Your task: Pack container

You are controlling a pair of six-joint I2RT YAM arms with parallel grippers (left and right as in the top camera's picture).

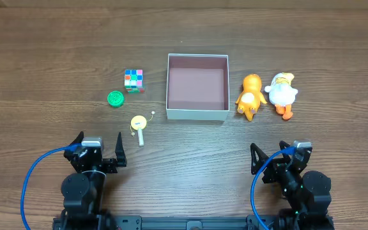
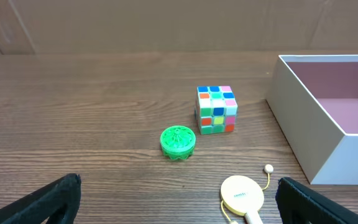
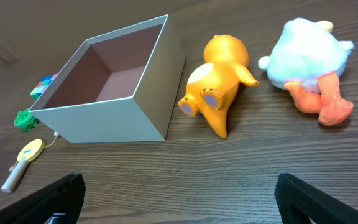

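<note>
The container (image 1: 197, 113) is a square white box with a pinkish-brown inside, at the table's middle; it also shows in the left wrist view (image 2: 303, 118) and the right wrist view (image 3: 114, 118), and nothing lies in it. Left of it lie a colourful puzzle cube (image 1: 133, 80) (image 2: 216, 109), a green round toy (image 1: 115, 98) (image 2: 178, 141) and a yellow paddle toy (image 1: 138, 125) (image 2: 242, 195). Right of it lie an orange plush (image 1: 251, 96) (image 3: 219, 87) and a white plush duck (image 1: 282, 93) (image 3: 306, 62). My left gripper (image 1: 99, 151) (image 2: 179, 202) and right gripper (image 1: 278, 158) (image 3: 179, 199) are open and empty near the front edge.
The wooden table (image 1: 184, 25) stretches behind the toys. Blue cables (image 1: 34, 176) loop beside both arm bases at the front edge.
</note>
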